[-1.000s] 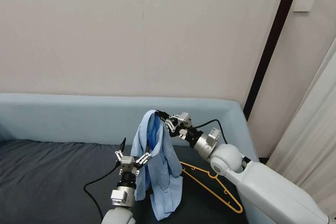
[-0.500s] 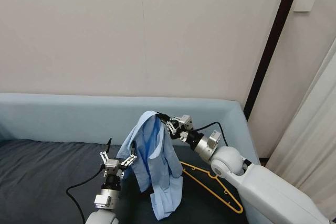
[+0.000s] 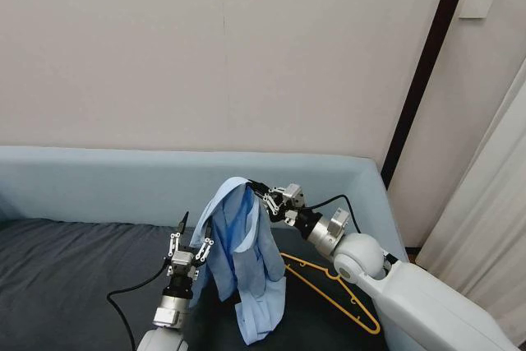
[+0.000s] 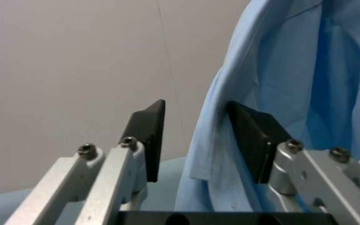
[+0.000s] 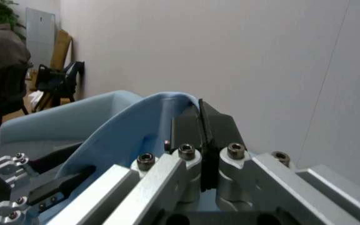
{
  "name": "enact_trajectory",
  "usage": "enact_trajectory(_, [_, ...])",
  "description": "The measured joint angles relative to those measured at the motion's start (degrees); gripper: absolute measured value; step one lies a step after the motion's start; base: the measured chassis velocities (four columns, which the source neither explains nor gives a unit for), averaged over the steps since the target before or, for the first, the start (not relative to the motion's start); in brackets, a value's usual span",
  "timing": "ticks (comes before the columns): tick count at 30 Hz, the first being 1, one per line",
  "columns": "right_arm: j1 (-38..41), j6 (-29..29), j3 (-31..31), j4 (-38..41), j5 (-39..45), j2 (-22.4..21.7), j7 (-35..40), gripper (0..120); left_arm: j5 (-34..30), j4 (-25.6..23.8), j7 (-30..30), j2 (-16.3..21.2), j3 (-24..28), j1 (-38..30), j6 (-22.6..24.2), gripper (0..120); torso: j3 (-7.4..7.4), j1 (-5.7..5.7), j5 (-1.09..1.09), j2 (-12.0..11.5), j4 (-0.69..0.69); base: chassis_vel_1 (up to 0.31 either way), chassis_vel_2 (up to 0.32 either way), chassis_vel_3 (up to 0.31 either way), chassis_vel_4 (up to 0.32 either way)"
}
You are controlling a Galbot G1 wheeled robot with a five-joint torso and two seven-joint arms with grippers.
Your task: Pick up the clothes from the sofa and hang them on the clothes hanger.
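A light blue shirt (image 3: pixel 246 260) hangs over the sofa's dark seat, held up by its collar. My right gripper (image 3: pixel 256 190) is shut on the collar fold (image 5: pixel 167 105) at the top. My left gripper (image 3: pixel 191 241) stands lower and to the left, pointing up, open. The shirt's front edge (image 4: pixel 213 122) runs between its black pads (image 4: pixel 152 136) and touches the one nearer the shirt. A yellow clothes hanger (image 3: pixel 330 287) lies flat on the seat under my right arm, partly hidden by the shirt's hem.
The pale blue sofa backrest (image 3: pixel 90 187) runs along the wall, and its right armrest (image 3: pixel 374 203) ends beside a dark door frame (image 3: pixel 419 88). The dark grey seat cushion (image 3: pixel 66 273) stretches to the left. A black cable (image 3: pixel 123 310) trails from my left arm.
My left gripper swung left and then rose slightly, drawing the shirt's front edge outward to the left. My right gripper drifted a little right, still holding the collar.
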Motion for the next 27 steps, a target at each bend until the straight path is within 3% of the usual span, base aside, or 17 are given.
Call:
enact_trajectory(11, [0.31, 0.09, -0.32, -1.35, -0.34, 0.45, 0.00, 0, 1.24, -1.02, 2.01, -0.04, -1.28, 1.24, -2.40, 0, 0.00, 0.00, 0.00, 0.00, 0.00, 0.000, 0.000, 0.000, 0.000])
enact_trajectory(19, [-1.20, -0.19, 0.23, -2.32, -2.26, -0.11, 1.00, 0, -4.73, -3.95, 7.10, 1.05, -2.61, 2.67, -4.10, 0, 0.00, 0.00, 0.00, 0.00, 0.00, 0.000, 0.000, 0.000, 0.000])
enact_trajectory(23, [-3.02, -0.32, 0.58, -3.14, -4.69, 0.17, 1.27, 0, -12.48, -5.10, 12.44, 2.15, -3.18, 4.05, -2.15, 0, 0.00, 0.00, 0.00, 0.00, 0.00, 0.000, 0.000, 0.000, 0.000])
enact_trajectory(27, [-4.92, -0.88, 0.59, -3.59, -6.68, 0.71, 3.74, 0, -15.45, -5.29, 14.71, 2.26, -3.24, 4.70, 0.14, 0, 0.00, 0.00, -0.01, 0.00, 0.01, 0.000, 0.000, 0.000, 0.000])
